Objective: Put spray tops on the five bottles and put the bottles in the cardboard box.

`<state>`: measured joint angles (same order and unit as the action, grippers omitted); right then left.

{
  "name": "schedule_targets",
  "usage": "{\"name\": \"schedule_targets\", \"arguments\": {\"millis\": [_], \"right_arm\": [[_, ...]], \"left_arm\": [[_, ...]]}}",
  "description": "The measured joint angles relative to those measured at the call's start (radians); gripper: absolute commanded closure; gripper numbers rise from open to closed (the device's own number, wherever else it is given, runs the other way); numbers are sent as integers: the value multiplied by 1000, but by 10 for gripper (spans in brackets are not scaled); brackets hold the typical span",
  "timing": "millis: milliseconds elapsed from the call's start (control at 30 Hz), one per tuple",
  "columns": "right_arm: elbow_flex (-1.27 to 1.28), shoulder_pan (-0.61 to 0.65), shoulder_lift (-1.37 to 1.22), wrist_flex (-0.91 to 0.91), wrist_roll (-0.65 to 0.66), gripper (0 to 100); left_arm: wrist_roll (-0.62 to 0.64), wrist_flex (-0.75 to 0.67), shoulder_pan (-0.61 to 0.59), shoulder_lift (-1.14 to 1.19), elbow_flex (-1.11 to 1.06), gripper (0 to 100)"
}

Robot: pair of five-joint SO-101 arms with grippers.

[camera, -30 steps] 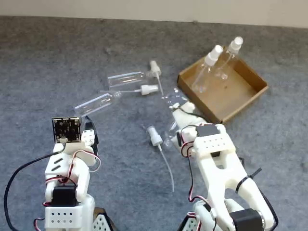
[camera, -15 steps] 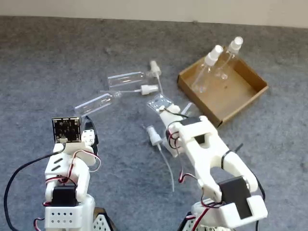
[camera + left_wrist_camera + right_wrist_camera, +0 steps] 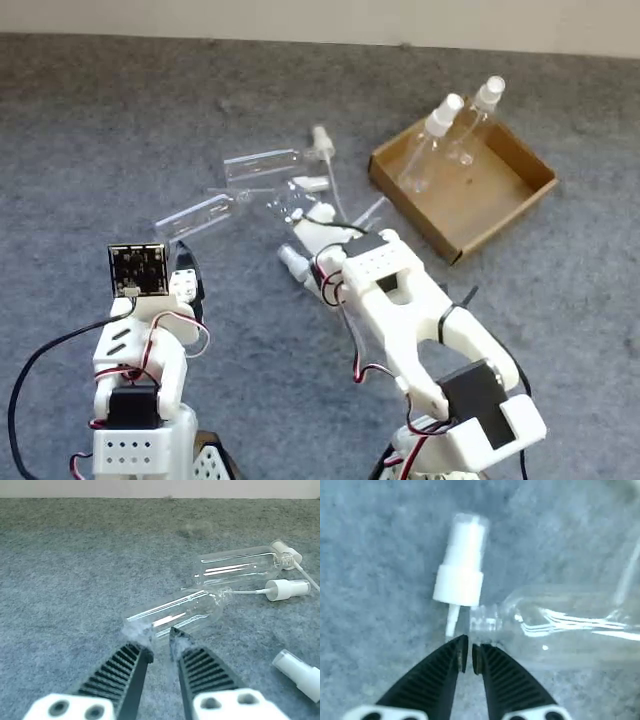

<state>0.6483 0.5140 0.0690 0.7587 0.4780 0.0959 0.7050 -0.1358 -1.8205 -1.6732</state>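
My right tool (image 3: 468,649) is almost closed, seemingly empty. A spray top (image 3: 461,575) lies lengthwise just beyond its tips, stem nearest.

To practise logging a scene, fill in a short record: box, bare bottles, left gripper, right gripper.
box: holds two capped bottles
bare bottles: three on the carpet, two lying close together, a third by the right gripper
left gripper: open, tips just short of the nearer bare bottle
right gripper: low, beside a loose top and a bottle neck
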Motion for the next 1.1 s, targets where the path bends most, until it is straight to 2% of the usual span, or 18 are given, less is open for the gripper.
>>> {"name": "schedule_targets", "arguments": {"millis": [500,900,1100], "right_arm": [[-8,9,0,-3,0,984],[-8,15,281,-3,0,981],[-8,-5,287,-3,201,981]], "left_arm": [[0,0,0,0,0,992],[0,0,0,0,0,992],[0,0,0,0,0,992]]}}
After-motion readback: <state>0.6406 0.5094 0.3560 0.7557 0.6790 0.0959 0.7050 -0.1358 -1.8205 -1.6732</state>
